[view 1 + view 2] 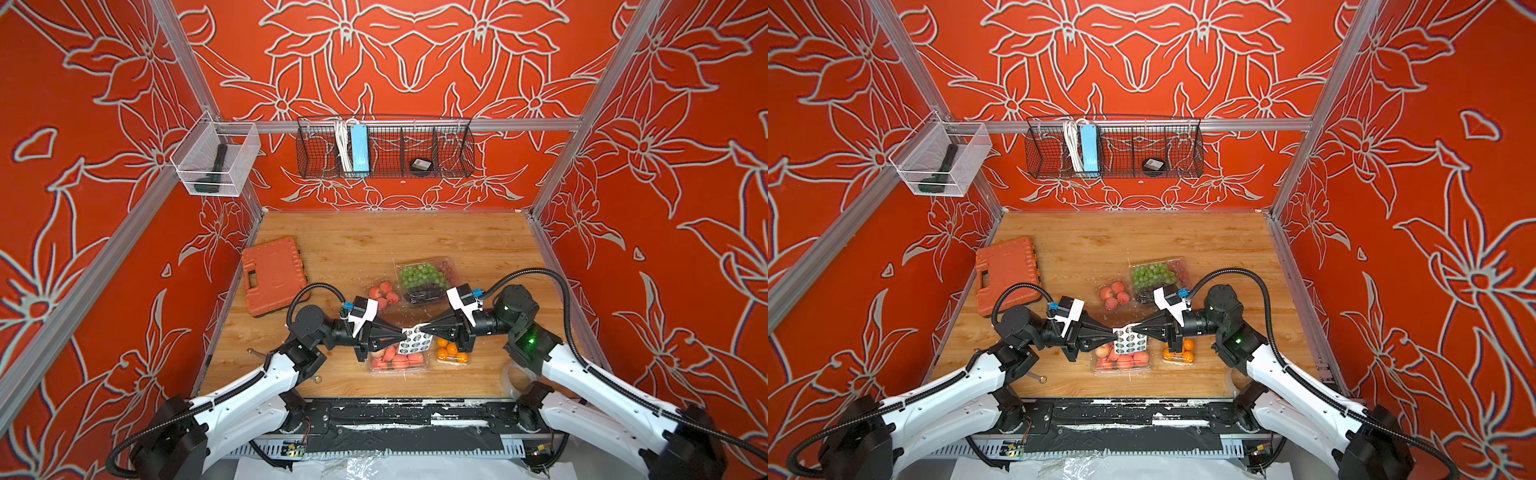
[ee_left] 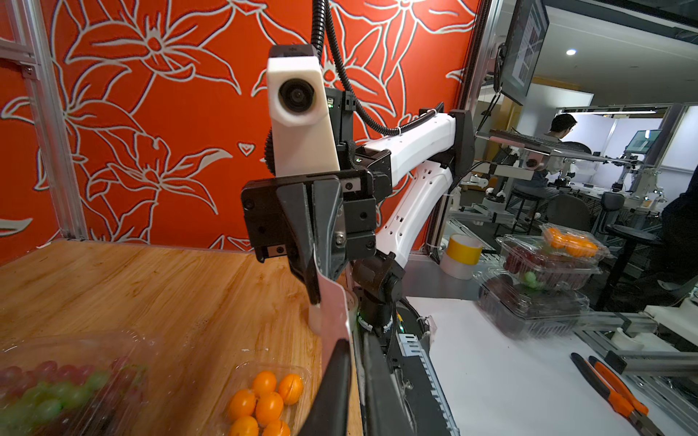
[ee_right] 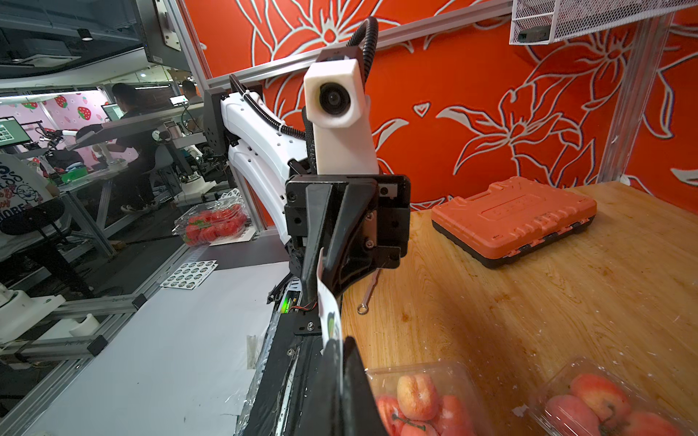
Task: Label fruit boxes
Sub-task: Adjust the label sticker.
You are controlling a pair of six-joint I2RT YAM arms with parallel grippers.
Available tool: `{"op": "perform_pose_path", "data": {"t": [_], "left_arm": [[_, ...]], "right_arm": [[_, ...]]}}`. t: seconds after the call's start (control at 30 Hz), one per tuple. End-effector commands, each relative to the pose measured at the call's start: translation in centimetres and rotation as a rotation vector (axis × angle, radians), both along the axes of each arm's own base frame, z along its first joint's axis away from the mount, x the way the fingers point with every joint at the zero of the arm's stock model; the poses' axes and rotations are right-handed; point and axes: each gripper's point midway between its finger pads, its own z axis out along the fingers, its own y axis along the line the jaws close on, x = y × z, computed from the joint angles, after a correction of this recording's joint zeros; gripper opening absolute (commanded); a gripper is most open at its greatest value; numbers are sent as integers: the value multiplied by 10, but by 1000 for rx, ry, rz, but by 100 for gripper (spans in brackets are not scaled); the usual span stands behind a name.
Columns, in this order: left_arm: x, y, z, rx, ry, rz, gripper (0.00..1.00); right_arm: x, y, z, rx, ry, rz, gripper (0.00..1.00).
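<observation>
Fruit boxes point(image 1: 399, 363) are waiting below while right fingers point(image 1: 434, 329) are clamping and left fingers are closing on opposite edges of the sticker sheet point(image 1: 412, 341), so pulling apart after that risks tearing it.

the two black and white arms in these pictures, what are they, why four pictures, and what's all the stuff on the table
Those are two robot arms, left arm and right arm, at a wooden table. Two pictures look down from a twin overhead camera; two come from a camera on each wrist. On the table: four clear fruit boxes, the large peach box, small peach box, orange box and grape box, plus an orange tool case. The right arm's jaws are shut and the left arm's are closing on opposite edges of a white sticker sheet, held over the large peach box.
</observation>
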Motion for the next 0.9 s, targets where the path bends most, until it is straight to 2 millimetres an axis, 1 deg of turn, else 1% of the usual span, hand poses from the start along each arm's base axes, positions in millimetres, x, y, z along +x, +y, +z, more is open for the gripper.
{"op": "perform_pose_path", "data": {"t": [0.0,0.03,0.1,0.33,0.53,0.77,0.87], "left_arm": [[2,0,18,-33,-30,4,8],[2,0,18,-33,-29,2,4],[1,1,20,-41,-32,-1,0],[-1,1,20,-36,-35,-10,0],[2,-5,14,-19,-9,-38,0],[2,-7,11,-11,-3,-57,0],[-2,-6,11,-13,-6,-74,0]], "right_arm": [[-6,-1,6,19,-26,24,0],[-6,-1,6,19,-26,26,0],[-7,-1,5,18,-25,34,0],[-6,0,4,16,-25,34,0],[-6,1,6,21,-23,40,0],[-1,2,3,13,-26,21,0],[2,3,1,4,-22,8,0]]}}
